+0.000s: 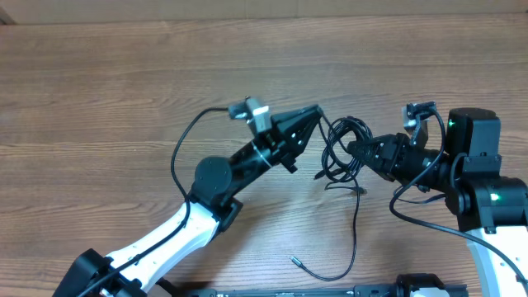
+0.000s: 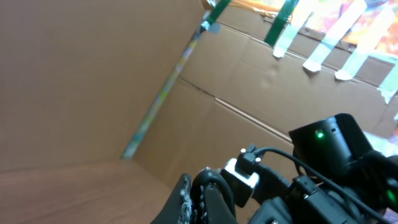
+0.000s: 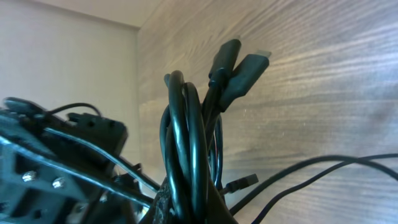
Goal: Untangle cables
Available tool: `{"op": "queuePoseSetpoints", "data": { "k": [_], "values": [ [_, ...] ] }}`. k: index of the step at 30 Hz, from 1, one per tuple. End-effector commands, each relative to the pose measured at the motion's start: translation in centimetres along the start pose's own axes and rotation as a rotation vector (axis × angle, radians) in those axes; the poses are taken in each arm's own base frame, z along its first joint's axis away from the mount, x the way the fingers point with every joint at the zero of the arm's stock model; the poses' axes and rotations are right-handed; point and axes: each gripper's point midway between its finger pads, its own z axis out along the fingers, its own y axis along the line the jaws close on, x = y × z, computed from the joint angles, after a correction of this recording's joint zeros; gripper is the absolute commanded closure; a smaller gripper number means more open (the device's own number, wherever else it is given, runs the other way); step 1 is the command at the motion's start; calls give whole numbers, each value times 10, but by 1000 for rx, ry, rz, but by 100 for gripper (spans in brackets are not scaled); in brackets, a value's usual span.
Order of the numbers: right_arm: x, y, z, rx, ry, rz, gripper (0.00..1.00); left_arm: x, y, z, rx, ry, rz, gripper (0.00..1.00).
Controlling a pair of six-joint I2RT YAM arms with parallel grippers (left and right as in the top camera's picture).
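The cables (image 1: 341,147) form a small black coiled bundle hanging between my two grippers over the wooden table (image 1: 124,74). My right gripper (image 1: 353,149) comes in from the right and is shut on the bundle's side. In the right wrist view the coils (image 3: 186,137) rise from the gripper (image 3: 189,211), with two plug ends (image 3: 239,68) on top. My left gripper (image 1: 316,111) is shut on one strand at the bundle's upper left. That strand (image 2: 214,179) loops over the fingertips (image 2: 181,202). One loose cable trails down to a silver-tipped plug (image 1: 297,261).
The left arm (image 1: 214,177) lies diagonally from the bottom left, its own black wire (image 1: 186,140) arching above it. The right arm's raised elbow is at the right edge. A cardboard wall (image 2: 249,81) with tape strips fills the left wrist view.
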Motion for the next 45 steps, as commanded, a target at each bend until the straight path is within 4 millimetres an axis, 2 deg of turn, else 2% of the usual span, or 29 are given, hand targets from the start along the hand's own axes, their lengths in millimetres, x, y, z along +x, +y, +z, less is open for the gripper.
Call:
{"op": "queuePoseSetpoints", "data": {
  "k": [1, 8, 14, 18, 26, 31, 34, 38, 39, 40, 45],
  "values": [
    [-6, -41, 2, 179, -51, 33, 96, -99, -13, 16, -11, -227, 50, 96],
    [-7, -43, 1, 193, -56, 36, 96, -127, -20, 46, -64, -171, 109, 96],
    [-7, -43, 1, 193, -56, 36, 96, -133, -22, 64, -132, -39, 183, 96],
    [-7, -44, 1, 195, -56, 36, 96, -143, -29, 70, -177, 58, 273, 96],
    [-8, -47, 3, 205, -51, 43, 96, -156, -41, 71, -207, 138, 394, 96],
    [-8, -49, 5, 211, -42, 52, 96, -147, -45, 64, -203, 222, 396, 96],
    [-8, -50, 6, 213, -38, 52, 96, -134, -37, 55, -244, 294, 368, 96],
    [-7, -50, 6, 213, -38, 52, 96, -115, -10, 34, -395, 392, 339, 96],
    [-7, -50, 6, 213, -38, 52, 96, -108, 7, 20, -494, 437, 331, 96],
    [-7, -50, 6, 213, -38, 52, 96, -104, 14, 13, -540, 461, 331, 96],
    [-8, -50, 6, 212, -39, 52, 96, -81, 32, -15, -642, 600, 341, 96]
  ]
}}
